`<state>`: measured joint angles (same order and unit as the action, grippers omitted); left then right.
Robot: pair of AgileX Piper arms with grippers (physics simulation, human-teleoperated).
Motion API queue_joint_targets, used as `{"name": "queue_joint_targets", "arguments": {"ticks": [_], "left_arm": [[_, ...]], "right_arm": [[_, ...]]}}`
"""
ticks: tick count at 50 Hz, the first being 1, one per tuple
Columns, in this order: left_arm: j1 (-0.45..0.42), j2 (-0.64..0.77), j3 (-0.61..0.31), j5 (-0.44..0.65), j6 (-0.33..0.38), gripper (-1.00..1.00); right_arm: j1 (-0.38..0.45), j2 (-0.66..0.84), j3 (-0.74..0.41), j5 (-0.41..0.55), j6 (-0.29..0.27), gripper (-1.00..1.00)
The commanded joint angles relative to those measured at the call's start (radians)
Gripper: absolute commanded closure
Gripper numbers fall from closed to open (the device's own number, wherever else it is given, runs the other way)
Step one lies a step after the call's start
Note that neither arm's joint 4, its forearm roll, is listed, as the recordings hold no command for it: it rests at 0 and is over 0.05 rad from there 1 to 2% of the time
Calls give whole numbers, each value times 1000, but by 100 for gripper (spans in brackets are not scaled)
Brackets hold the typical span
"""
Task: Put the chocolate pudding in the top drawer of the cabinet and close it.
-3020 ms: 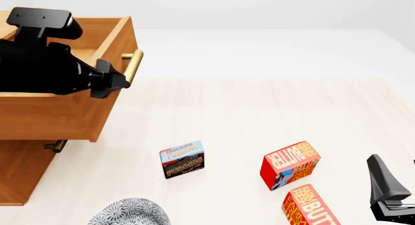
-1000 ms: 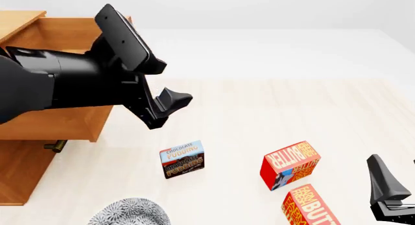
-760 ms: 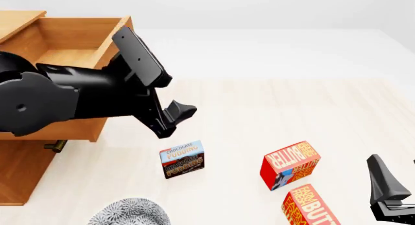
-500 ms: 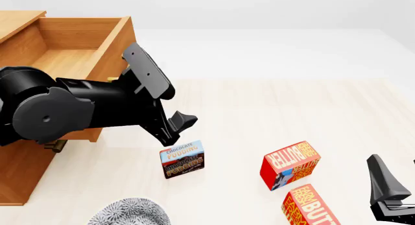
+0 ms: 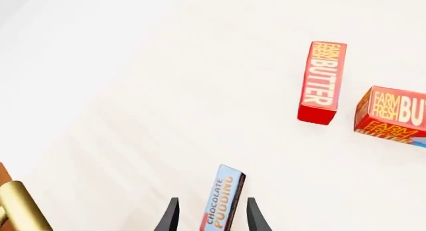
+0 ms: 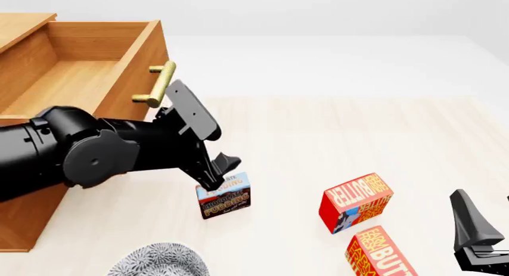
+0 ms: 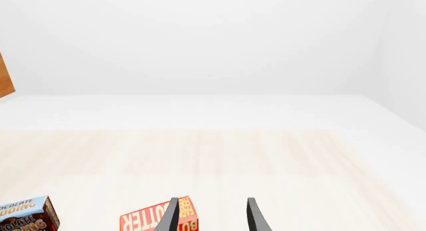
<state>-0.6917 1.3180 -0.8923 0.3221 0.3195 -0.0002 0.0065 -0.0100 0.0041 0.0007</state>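
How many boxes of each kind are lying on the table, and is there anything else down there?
Pudding box: 1
Butter boxes: 2
Patterned round thing at the near edge, only partly in view: 1
Total: 4

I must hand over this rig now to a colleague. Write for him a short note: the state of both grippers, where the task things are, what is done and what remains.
Left gripper: open, fingers still above the chocolate pudding, not closed on it.
Right gripper: open, empty, low at the near right, beside the two butter boxes.
Chocolate pudding: stands on edge on the table, in front of the cabinet.
Top drawer: pulled out, nothing seen inside it.
Done: drawer opened, left gripper brought above the pudding.
Left: lower the gripper around the pudding, close the fingers, lift, put the pudding in the top drawer, push the drawer shut by its brass handle.
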Motion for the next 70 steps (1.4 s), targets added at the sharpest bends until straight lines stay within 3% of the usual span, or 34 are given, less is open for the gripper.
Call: {"name": "queue_joint_targets", "arguments": {"ticks": [1,28,51,70], "left_arm": [[8,39,29,-41,-8,-100],[18,120,86,-122,3,-100],[-2,172,109,-169,-46,-100],[13,186,125,-188,-47,-100]], "right_arm": [[0,0,0,0,0,-100],[0,0,0,0,0,-100],[0,0,0,0,0,-100],[0,0,0,0,0,-100]]}}
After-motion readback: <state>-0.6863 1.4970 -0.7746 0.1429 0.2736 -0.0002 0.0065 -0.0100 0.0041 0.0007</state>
